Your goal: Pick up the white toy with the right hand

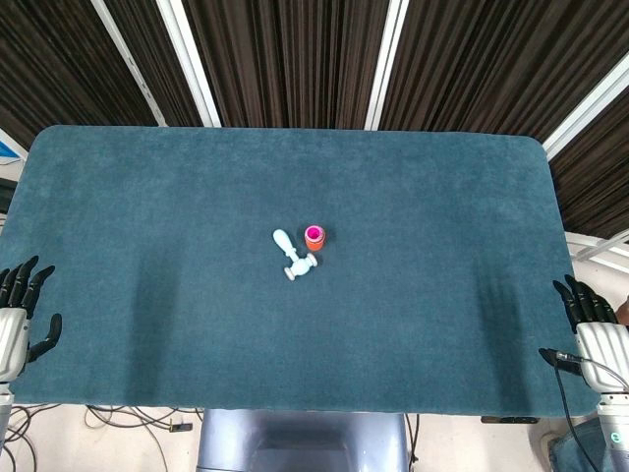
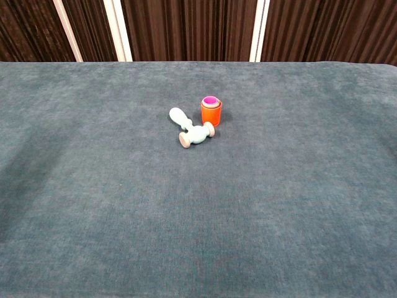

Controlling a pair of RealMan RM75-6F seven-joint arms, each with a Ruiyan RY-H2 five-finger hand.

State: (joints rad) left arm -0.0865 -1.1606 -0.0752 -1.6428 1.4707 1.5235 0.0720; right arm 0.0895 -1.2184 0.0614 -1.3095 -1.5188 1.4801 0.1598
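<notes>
The white toy [image 1: 293,256] [image 2: 190,128], shaped like a small hammer, lies flat near the middle of the table. My right hand [image 1: 596,337] hovers at the table's front right corner, far from the toy, fingers spread and holding nothing. My left hand [image 1: 17,324] is at the front left edge, fingers apart and empty. Neither hand shows in the chest view.
An orange cup with a pink top [image 1: 314,237] [image 2: 211,110] stands upright right beside the toy's head, on its far right side. The dark teal cloth-covered table [image 1: 442,216] spreads wide around both objects. Cables hang below the front edge.
</notes>
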